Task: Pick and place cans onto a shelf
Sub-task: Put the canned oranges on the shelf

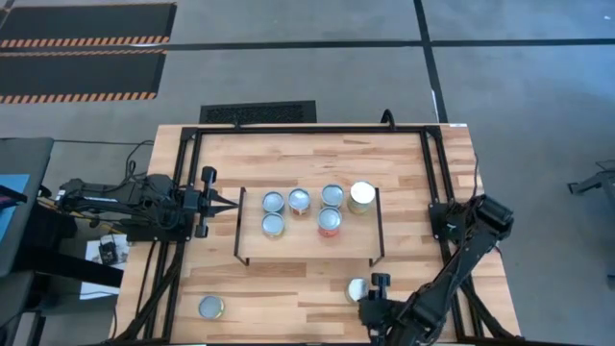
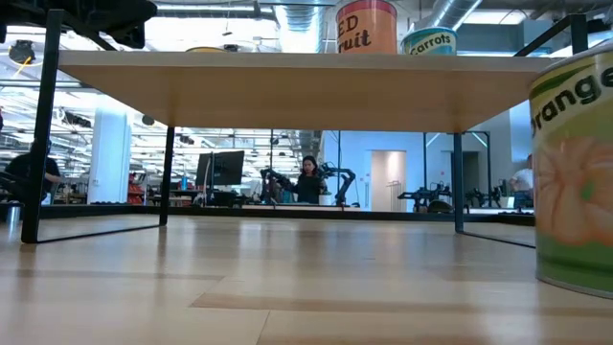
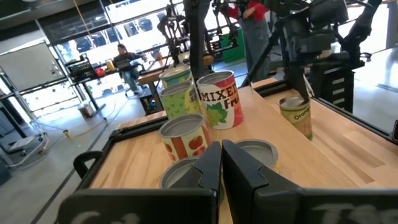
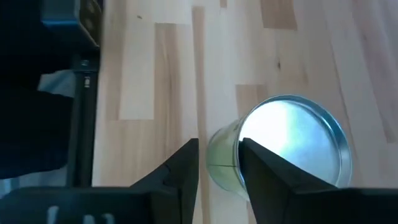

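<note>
**Target can lies directly in front of the right gripper**

The yellow-green tin can with shiny silver top stands upright on the butcher-block worktop near its front edge, ahead of the light-wood shelf. The right gripper is the nearer one, fingers parted and empty, the can's rim between their tips.

black jointed arms, wedge-shaped dark fingers, matte.

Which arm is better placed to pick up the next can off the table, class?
The right. Its pincer hangs beside the green-labelled can in front of the shelf, fingers apart. The left pincer waits at the shelf's left end, fingers together.
</note>
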`<state>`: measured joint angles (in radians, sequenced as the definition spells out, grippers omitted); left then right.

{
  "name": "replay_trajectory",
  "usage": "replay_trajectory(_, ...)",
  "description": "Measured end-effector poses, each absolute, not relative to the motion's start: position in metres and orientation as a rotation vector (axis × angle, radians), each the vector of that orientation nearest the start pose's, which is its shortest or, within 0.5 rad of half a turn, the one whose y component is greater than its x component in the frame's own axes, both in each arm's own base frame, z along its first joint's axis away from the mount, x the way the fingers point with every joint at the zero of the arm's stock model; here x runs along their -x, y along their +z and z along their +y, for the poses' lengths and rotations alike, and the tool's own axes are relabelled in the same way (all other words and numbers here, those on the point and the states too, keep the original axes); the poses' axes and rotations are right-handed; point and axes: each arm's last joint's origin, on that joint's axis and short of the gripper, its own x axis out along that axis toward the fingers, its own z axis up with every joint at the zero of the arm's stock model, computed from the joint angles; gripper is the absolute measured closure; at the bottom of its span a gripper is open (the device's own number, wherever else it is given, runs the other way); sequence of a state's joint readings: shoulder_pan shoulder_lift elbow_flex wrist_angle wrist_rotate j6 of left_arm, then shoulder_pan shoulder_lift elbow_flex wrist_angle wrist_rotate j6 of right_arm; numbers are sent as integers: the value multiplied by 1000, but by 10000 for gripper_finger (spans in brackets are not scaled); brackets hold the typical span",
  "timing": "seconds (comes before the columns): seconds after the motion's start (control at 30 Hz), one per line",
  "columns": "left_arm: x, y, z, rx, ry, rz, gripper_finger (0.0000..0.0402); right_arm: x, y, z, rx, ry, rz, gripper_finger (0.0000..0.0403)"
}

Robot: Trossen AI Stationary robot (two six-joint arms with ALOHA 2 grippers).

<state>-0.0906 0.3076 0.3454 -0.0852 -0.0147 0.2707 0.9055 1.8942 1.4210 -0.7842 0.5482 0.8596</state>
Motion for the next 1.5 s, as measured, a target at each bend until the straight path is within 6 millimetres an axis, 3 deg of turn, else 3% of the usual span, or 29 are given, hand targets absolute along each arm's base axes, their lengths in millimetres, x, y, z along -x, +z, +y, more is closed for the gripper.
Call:
replay_trajectory(0.2,-107,248,-9,-279,-81,36,397,-250,207,290,110,-152,1003,302)
replay_trajectory(0.43,-107,248,-9,-279,-81,36,397,-255,210,285,118,-175,1037,388)
replay_trajectory(0.63,-107,248,-9,-279,-81,35,397,-258,222,286,123,-161,1064,394)
replay_trajectory(0.83,-107,248,-9,-279,-81,35,397,-261,254,290,128,-142,1041,398)
replay_trajectory(1.1,-107,248,-9,-279,-81,35,397,-272,317,289,162,-104,891,399)
replay_trajectory(1.3,-107,248,-9,-279,-82,35,397,-281,353,259,119,-206,915,397)
replay_trajectory(1.5,-107,248,-9,-279,-82,35,397,-288,373,222,133,-289,1008,399)
